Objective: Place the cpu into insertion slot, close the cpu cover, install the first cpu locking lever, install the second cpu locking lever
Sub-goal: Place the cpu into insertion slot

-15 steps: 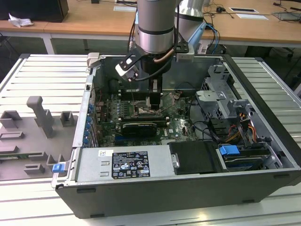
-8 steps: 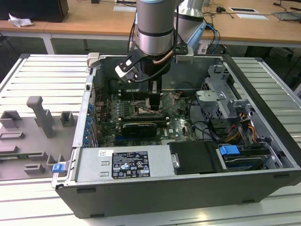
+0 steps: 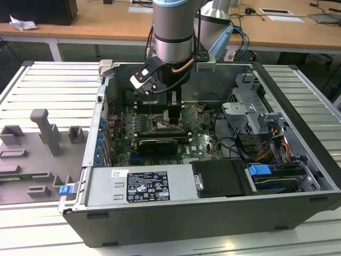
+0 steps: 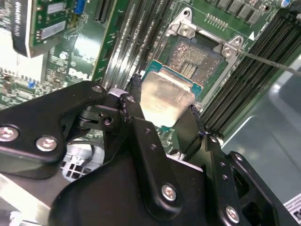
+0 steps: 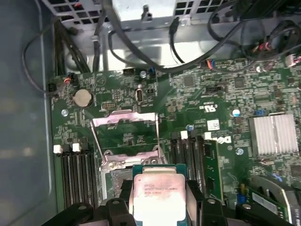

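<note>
hand: closed on the cpu, two fingers pinching its opposite edges
hand build: matte black angular links, silver screw heads at the joints
arm pose: grey metal column drops straight down into the open computer case, hand pointing down right over the insertion slot
cpu: flat square chip with a pale silvery-beige brushed metal lid, rounded corners and a thin green edge. Held just above the insertion slot's near edge, not seated. Cannot tell if it touches the rim. In the first wrist view its face carries small print.
insertion slot: square dark socket with a fine grainy contact field left bare, shiny silver rim with screw tabs, green board around it
cpu cover: thin silvery frame plate with a big cut-out window, swung up off the insertion slot, standing at the slot's side away from the hand
memory slots: long black ridged strips flanking the insertion slot on both sides
heat sink: pale finned metal block, well apart from the insertion slot
tabletop: ribbed pale metal under the case
</note>
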`<state>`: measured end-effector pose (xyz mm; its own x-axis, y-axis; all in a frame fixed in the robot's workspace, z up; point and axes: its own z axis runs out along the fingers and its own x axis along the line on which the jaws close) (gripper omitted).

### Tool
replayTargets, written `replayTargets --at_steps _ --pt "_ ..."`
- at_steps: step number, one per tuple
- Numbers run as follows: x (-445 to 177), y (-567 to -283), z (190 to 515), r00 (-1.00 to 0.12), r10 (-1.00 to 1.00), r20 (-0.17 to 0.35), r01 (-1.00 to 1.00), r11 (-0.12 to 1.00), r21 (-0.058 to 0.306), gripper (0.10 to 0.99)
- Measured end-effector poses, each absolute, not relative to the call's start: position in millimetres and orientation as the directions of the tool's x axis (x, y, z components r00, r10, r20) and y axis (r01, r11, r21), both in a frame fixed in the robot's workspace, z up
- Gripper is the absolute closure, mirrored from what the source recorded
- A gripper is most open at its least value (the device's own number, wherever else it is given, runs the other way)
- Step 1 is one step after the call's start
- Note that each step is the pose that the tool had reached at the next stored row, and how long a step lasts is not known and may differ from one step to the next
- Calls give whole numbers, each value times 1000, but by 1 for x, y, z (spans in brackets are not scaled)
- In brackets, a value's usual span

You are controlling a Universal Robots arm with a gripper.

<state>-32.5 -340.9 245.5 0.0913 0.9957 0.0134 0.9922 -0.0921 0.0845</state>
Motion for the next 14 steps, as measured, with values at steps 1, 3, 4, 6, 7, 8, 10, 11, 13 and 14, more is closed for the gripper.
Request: replayTargets --at_steps 1,3,4,6,7,8,10,11,13,14 --pt "-34 -340 244 89 996 13 992 -89 84 553" --pt "-36 -334 238 82 997 13 993 -83 85 553" --pt "-36 -329 235 77 997 13 993 -78 85 553" --pt "-37 -328 233 49 999 14 995 -50 85 553" --pt "-37 -327 232 34 999 13 996 -35 85 553" --pt "-37 -327 230 19 1000 13 996 -20 85 553" --pt "-41 -325 226 10 1000 13 996 -11 85 553" --pt "-43 -325 226 8 1000 13 996 -9 85 553" --pt "-44 -325 224 7 1000 14 996 -8 85 553" --pt "-45 -325 224 7 1000 14 996 -8 85 553"
